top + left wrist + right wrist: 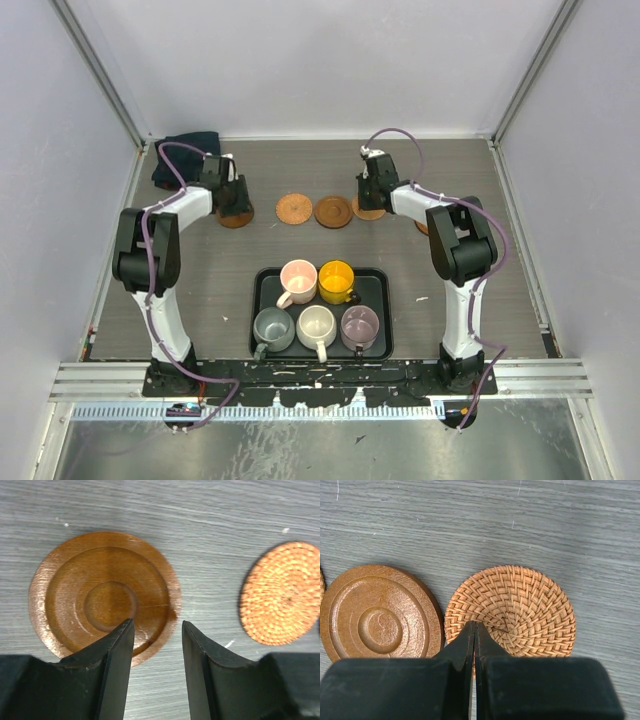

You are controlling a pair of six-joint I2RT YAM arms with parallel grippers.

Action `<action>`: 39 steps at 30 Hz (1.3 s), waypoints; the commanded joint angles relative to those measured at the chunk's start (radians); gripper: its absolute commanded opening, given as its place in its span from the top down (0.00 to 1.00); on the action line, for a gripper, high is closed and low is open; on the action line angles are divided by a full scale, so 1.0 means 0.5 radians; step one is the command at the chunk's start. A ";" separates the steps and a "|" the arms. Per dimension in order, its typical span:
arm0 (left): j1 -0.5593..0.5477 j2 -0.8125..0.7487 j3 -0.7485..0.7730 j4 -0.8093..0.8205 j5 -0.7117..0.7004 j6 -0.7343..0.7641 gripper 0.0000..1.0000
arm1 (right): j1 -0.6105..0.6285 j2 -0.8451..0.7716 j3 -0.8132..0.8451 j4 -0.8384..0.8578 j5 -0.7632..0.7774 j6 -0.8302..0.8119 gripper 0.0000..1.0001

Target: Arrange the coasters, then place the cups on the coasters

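Observation:
Several round coasters lie in a row at the back of the table. My left gripper (pixel 236 203) (pixel 157 625) hangs open over the near right rim of a dark wooden coaster (pixel 102 592) (pixel 236 217), holding nothing. An orange woven coaster (pixel 282 592) (pixel 294 209) lies to its right. My right gripper (pixel 368 192) (pixel 474 626) is shut, its tips over the left part of a woven coaster (pixel 520 607) (pixel 372 211). Beside that lies a ringed wooden coaster (pixel 380 612) (pixel 333 211). The pink (pixel 298 275), yellow (pixel 337 278), grey-green (pixel 272 328), cream (pixel 317 324) and mauve (pixel 359 323) cups stand on the tray.
The black tray (pixel 263 290) sits at the near middle between the two arm bases. A dark cloth (pixel 182 152) lies in the back left corner. Another brown disc (pixel 423 228) peeks out behind the right arm. Walls close in the table on three sides.

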 commanded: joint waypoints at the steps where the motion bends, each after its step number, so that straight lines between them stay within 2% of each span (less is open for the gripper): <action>1: 0.001 -0.204 -0.030 0.256 0.265 0.047 0.55 | 0.025 0.063 0.017 -0.143 0.092 0.038 0.99; 10: -0.134 -0.144 0.077 0.401 0.570 0.012 0.56 | 0.024 0.001 -0.048 -0.189 0.183 0.117 0.99; 15: -0.312 0.005 0.317 0.227 0.535 0.135 0.57 | 0.024 -0.072 -0.147 -0.183 0.279 0.146 0.99; 20: -0.408 0.106 0.436 0.169 0.497 0.156 0.57 | 0.024 -0.115 -0.178 -0.214 0.333 0.134 0.99; 39: -0.439 0.367 0.601 0.039 0.466 0.208 0.57 | 0.025 -0.394 -0.248 -0.090 0.294 0.074 0.96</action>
